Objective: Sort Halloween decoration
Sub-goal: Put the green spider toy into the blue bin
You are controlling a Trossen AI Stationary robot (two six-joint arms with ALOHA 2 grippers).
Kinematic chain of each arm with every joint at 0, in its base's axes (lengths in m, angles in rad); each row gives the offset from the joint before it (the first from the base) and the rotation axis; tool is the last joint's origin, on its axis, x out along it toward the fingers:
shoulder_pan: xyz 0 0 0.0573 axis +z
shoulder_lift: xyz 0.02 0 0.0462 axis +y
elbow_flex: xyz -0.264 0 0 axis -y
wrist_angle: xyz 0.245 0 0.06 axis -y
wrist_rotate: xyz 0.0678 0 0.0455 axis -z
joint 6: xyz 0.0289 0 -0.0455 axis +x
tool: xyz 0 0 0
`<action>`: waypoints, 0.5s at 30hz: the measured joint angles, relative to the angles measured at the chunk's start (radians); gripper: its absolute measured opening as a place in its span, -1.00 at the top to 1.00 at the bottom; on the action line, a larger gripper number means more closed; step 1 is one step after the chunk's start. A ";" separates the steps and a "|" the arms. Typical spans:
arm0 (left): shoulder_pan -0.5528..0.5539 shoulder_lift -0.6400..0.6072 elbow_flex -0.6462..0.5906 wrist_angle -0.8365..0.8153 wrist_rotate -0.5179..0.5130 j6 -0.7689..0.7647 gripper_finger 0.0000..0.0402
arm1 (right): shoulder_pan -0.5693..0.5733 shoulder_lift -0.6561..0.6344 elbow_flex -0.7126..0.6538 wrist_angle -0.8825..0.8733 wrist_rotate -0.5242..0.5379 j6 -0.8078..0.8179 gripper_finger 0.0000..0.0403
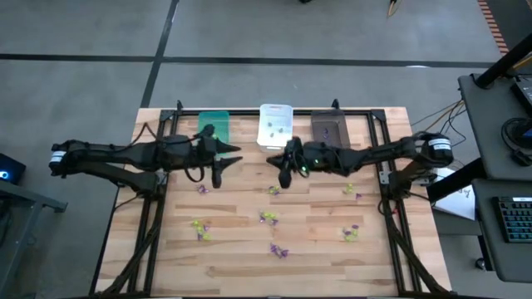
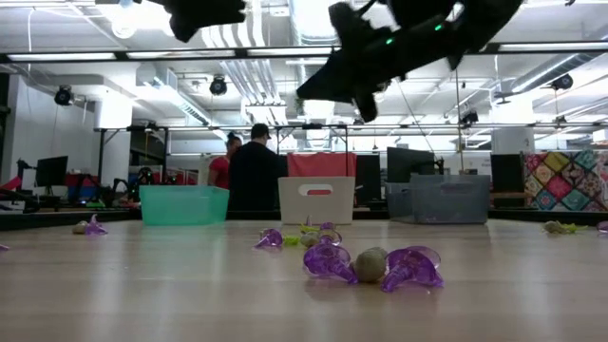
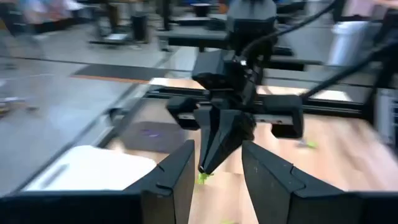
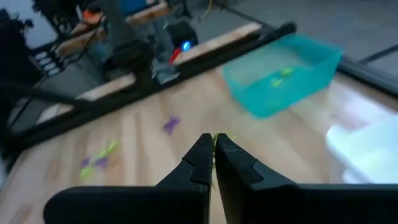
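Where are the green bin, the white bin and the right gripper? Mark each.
green bin (image 1: 214, 124): high view, on its floor.
white bin (image 1: 275, 126): high view, bare floor.
right gripper (image 1: 283, 178): high view, at its jaw tips.

- Right gripper (image 4: 213, 163): black, pinching a yellow-green trinket (image 4: 216, 138).
- Green bin (image 1: 213, 124): teal, beyond the left gripper (image 1: 218, 163).
- White bin (image 1: 275, 124): white.
- Grey bin (image 1: 329, 129): dark grey.
- Purple trinkets (image 2: 370, 264): translucent violet.
- Table (image 1: 233, 249): pale wood planks.
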 joint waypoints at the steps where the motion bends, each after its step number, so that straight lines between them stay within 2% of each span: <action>1: 0.000 -0.013 0.000 -0.027 -0.027 0.004 0.42 | -0.018 0.013 0.012 0.010 -0.005 -0.006 0.96; 5: 0.000 -0.061 0.000 -0.087 -0.108 0.039 0.42 | -0.078 0.094 0.095 0.030 -0.027 -0.040 0.96; 8: 0.001 -0.090 0.000 -0.100 -0.121 0.080 0.42 | -0.111 0.175 0.184 0.026 -0.055 -0.070 0.96; 15: 0.001 -0.152 0.000 -0.137 -0.175 0.142 0.42 | -0.165 0.385 0.470 0.020 -0.076 -0.148 0.96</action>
